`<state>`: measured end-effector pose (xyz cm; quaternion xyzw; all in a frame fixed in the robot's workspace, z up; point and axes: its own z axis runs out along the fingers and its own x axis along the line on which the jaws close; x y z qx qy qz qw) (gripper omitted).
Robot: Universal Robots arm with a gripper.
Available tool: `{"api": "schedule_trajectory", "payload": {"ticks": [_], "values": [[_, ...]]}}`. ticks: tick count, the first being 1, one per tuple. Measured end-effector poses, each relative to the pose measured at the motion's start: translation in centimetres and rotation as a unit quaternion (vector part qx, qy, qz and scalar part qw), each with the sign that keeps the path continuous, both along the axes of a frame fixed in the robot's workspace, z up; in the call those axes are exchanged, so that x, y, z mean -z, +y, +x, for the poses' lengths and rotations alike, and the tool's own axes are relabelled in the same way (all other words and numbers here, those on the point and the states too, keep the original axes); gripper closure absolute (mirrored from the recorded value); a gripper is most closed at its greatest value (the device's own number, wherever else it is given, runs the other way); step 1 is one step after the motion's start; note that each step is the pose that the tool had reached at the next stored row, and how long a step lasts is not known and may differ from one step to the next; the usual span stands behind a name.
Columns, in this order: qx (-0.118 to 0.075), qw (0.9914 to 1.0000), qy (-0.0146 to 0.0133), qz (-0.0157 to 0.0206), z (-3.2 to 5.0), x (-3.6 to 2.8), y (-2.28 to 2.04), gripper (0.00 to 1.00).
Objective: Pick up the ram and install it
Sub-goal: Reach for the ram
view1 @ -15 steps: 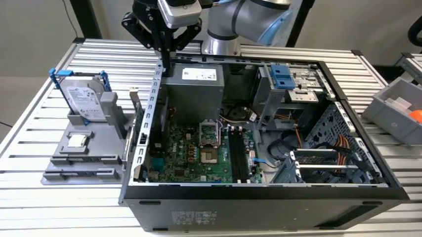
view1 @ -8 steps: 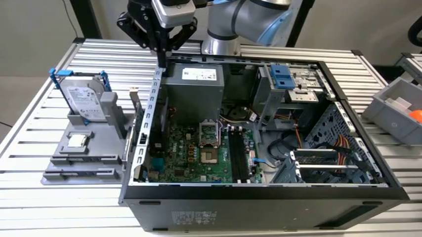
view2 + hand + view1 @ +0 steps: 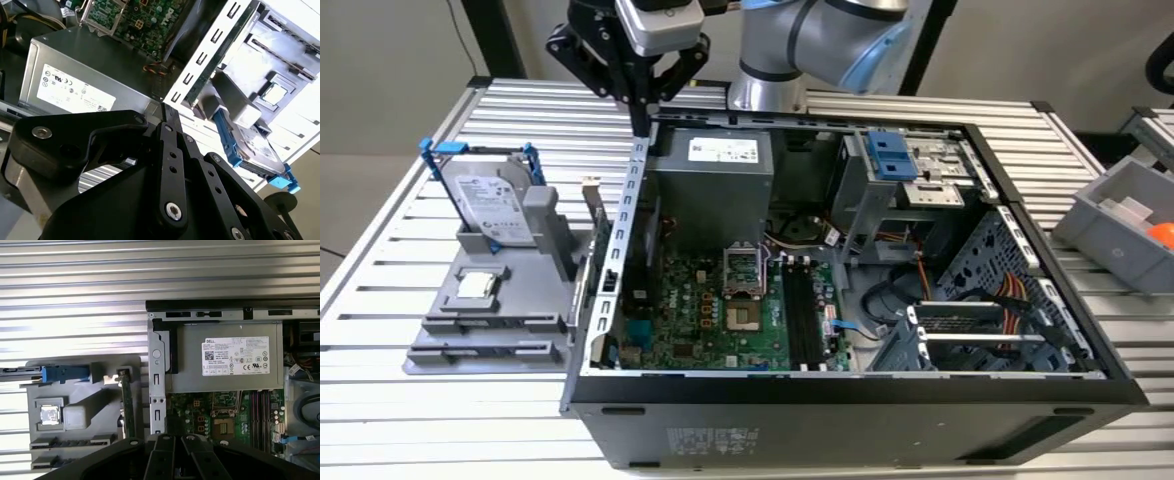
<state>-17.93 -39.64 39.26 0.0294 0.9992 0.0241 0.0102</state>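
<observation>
An expansion card stands on its long edge in the grey fixture (image 3: 467, 330), in the slot closest to the open computer case (image 3: 854, 420) and just beside that case's outer wall. In the first wrist view it shows edge-on as a thin green strip (image 3: 127, 400), with its long axis running parallel to the case wall; in the second wrist view the same strip (image 3: 227, 45) lies along the slotted white wall. The gripper (image 3: 640, 118) hangs above the case's far corner on the exterior view's left, over the power supply (image 3: 714, 175). Its fingers are pressed together with nothing between them (they taper to a single tip (image 3: 169, 112) in the second wrist view), and it is well apart from the ram. A hard drive in a blue frame (image 3: 500, 205) and a small square chip (image 3: 478, 285) also sit on the fixture. Inside the case, the black memory slots (image 3: 803, 315) on the motherboard (image 3: 694, 310) are unfilled.
</observation>
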Motion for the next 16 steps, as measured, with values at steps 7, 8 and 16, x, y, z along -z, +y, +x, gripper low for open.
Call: {"api": "schedule_trajectory", "payload": {"ticks": [7, 8, 16], "values": [[-0.003, 1.00000, 0.0000, 0.0000, -0.60, 0.00, 0.04, 1.00], [-0.003, 0.99999, 0.0000, 0.0000, -0.69, 0.00, 0.04, 1.00], [-0.007, 0.99998, 0.0000, 0.0000, -1.36, 0.00, 0.09, 1.00]]}}
